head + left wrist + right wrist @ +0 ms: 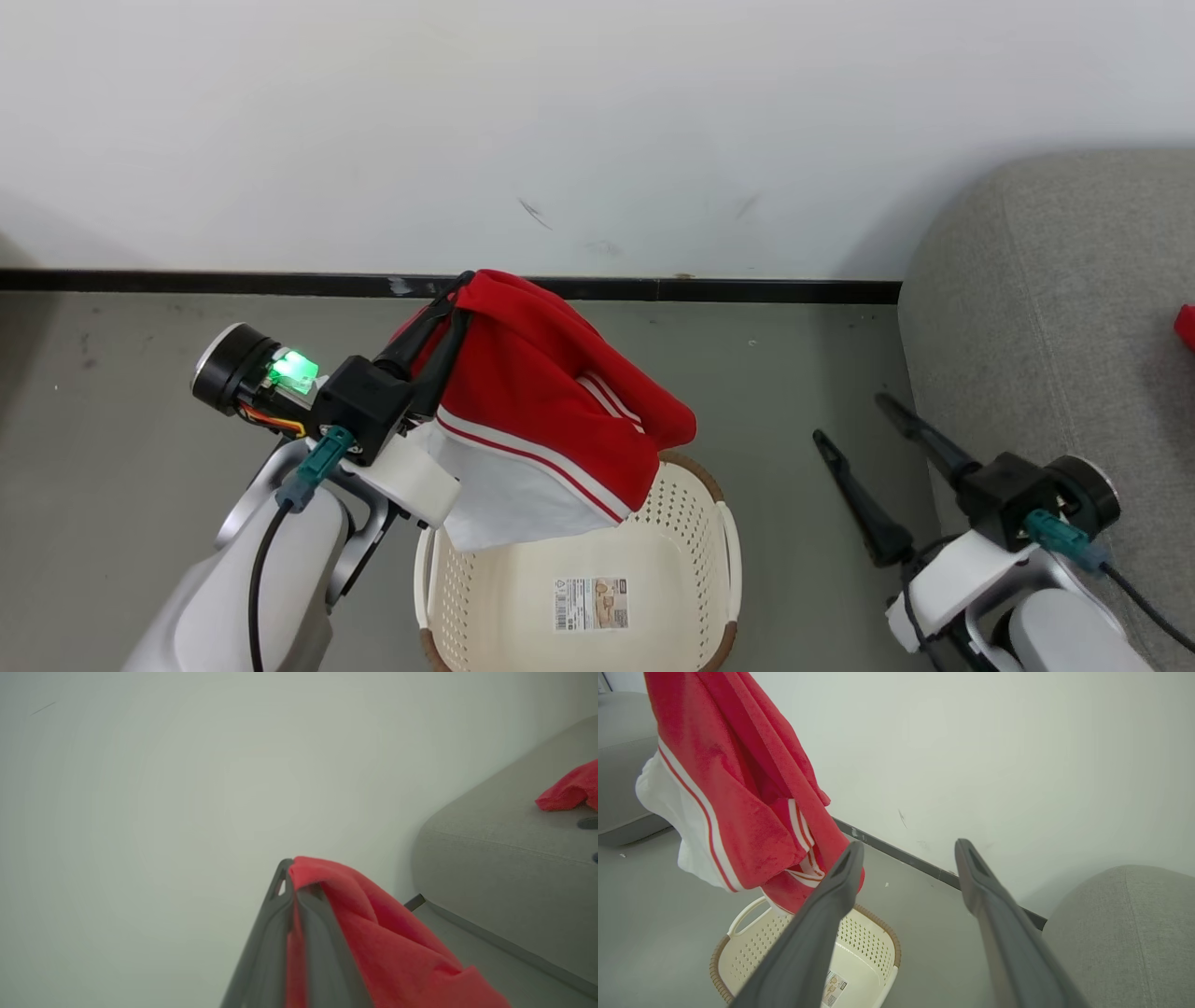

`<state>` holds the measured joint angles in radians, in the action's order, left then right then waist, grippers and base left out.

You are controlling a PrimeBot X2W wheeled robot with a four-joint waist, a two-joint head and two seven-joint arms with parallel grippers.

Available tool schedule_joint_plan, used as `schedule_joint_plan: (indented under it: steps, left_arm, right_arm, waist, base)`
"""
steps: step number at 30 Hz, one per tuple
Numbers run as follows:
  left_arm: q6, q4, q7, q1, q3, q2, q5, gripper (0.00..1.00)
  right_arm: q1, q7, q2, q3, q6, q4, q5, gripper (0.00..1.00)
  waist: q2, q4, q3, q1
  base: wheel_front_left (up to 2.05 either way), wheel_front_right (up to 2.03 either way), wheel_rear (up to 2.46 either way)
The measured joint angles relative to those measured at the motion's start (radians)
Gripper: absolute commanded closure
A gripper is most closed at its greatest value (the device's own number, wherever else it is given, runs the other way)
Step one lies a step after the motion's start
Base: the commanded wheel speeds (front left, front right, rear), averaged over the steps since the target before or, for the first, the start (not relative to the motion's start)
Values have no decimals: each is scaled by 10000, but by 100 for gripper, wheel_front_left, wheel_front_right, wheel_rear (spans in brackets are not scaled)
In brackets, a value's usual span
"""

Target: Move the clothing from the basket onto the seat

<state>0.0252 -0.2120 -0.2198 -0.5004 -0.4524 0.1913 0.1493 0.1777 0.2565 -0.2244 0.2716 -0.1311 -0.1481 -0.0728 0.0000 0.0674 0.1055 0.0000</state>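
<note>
Above basket (pixel 691 509), head view: left gripper (pixel 459 291) pinched on top fold of clothing (pixel 541 401); garment hangs with long axis vertical, white hem pointing down at basket. Seat (pixel 1046 308) well right of it; right gripper (pixel 848 416) spread, empty, nearer seat.
Left wrist view: fingers pressed on red cloth; seat far right, second red piece (pixel 567 788) lying on it.
Right wrist view: fingers wide apart; garment hangs left, over basket. Carry likely goes rightward.

The right gripper (pixel 909 849) holds its two dark fingers wide apart, and behind them the red clothing (pixel 752 812) with white striped trim hangs in the air above the cream basket (pixel 738 956), while the grey seat (pixel 1120 924) lies at the lower right.
</note>
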Motion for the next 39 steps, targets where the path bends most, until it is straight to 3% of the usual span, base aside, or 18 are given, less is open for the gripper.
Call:
schedule_joint_plan:
  steps: [13,20,29,39]
  left_arm:
    - [405,815,454,4,-477,21,0,100]
    - [481,1204,857,74,-715,-12,2,100]
    - [545,1722,1279,207,-995,-96,88,100]
    - [594,2125,1651,208,-1246,-301,307,100]
  right_arm:
    - [22,-326,-646,3078,0,-48,-1057,0]
    - [928,-495,-731,4289,0,56,-1494,0]
    - [1716,-732,-702,5453,0,-324,-2268,0]
    - [2804,-813,-127,6514,0,-1269,-2955,0]
  waist:
    - [0,-112,-1013,0]
    - [0,-109,-1333,0]
    - [0,97,-1459,0]
    - [0,352,-1465,0]
  base:
    - [0,0,0]
    - [0,0,0]
    - [0,0,0]
    - [0,0,0]
